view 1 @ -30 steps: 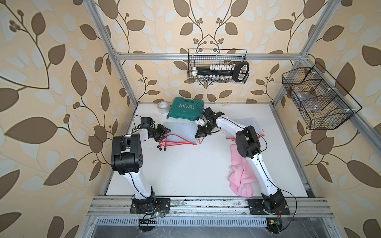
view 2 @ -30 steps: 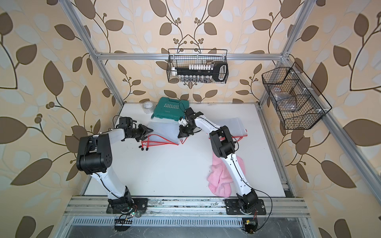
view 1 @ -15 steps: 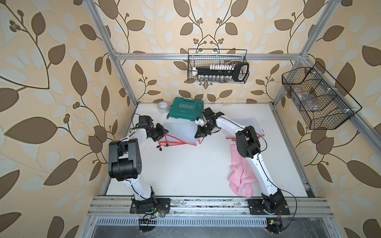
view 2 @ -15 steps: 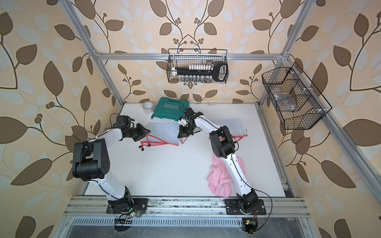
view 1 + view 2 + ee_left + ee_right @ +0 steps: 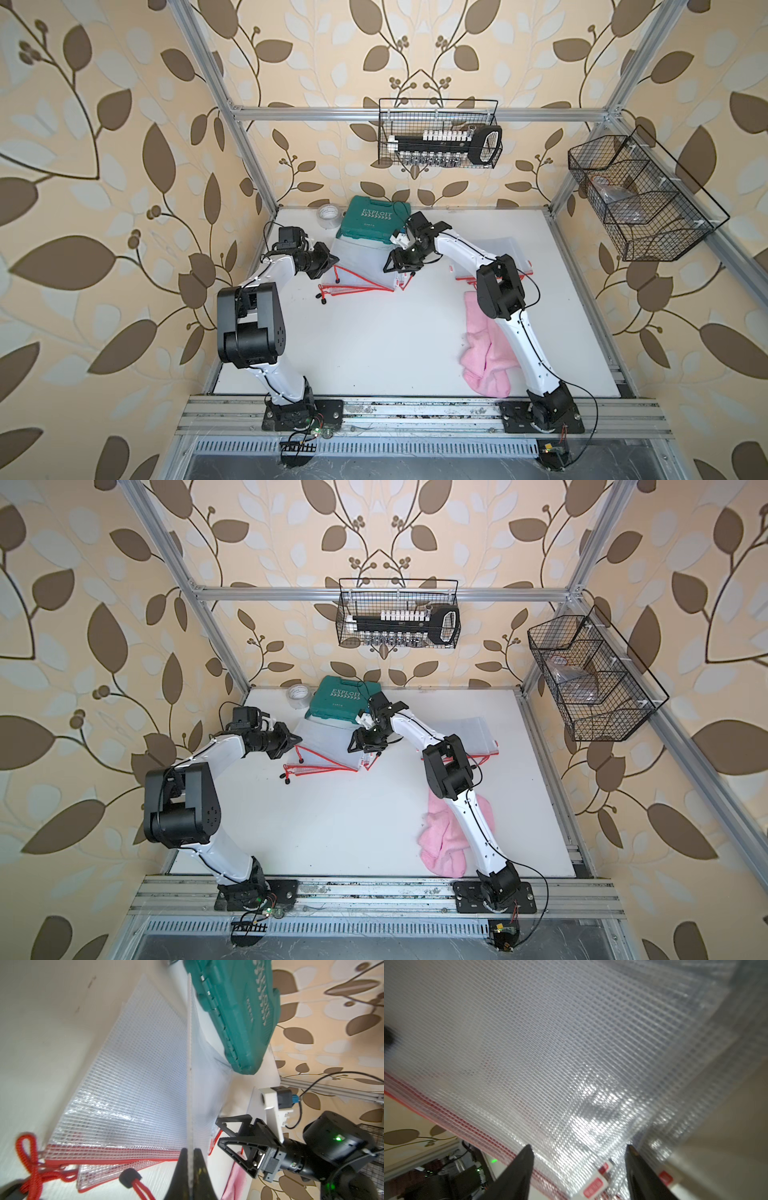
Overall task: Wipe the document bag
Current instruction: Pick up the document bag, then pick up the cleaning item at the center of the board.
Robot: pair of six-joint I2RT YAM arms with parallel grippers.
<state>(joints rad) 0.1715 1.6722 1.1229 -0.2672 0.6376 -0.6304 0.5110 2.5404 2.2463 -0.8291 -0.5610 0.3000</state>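
**A:** Top views first. Where's the bag?

**B:** In both top views the bag (image 5: 361, 264) (image 5: 328, 746) lies on the bench (image 5: 374, 340), just in front of the case (image 5: 370, 220) (image 5: 340, 700), with its far edge touching the case.

**A:** And the arms?

**B:** The left end effector (image 5: 332, 261) (image 5: 297, 739) is at the bag's edge near the case's left corner. The right end effector (image 5: 397, 268) (image 5: 359, 746) is over the edge near the case's right corner. Both are too small here to judge the jaws. A pink cloth (image 5: 484, 357) lies well apart from the case, partly under the right arm.

**A:** Left wrist?

**B:** The left end effector (image 5: 190, 1151) is pinching the bag (image 5: 189, 1084). The bag is seen edge-on, raised off the stack (image 5: 124, 1084), and the case (image 5: 234, 1012) is beyond it. The right end effector (image 5: 218, 1132) is spread, just beside the bag.

**A:** Right wrist?

**B:** The right end effector (image 5: 579, 1147) is spread. The bag's mesh (image 5: 550, 1053) fills the view. I can't tell whether the fingers touch it.
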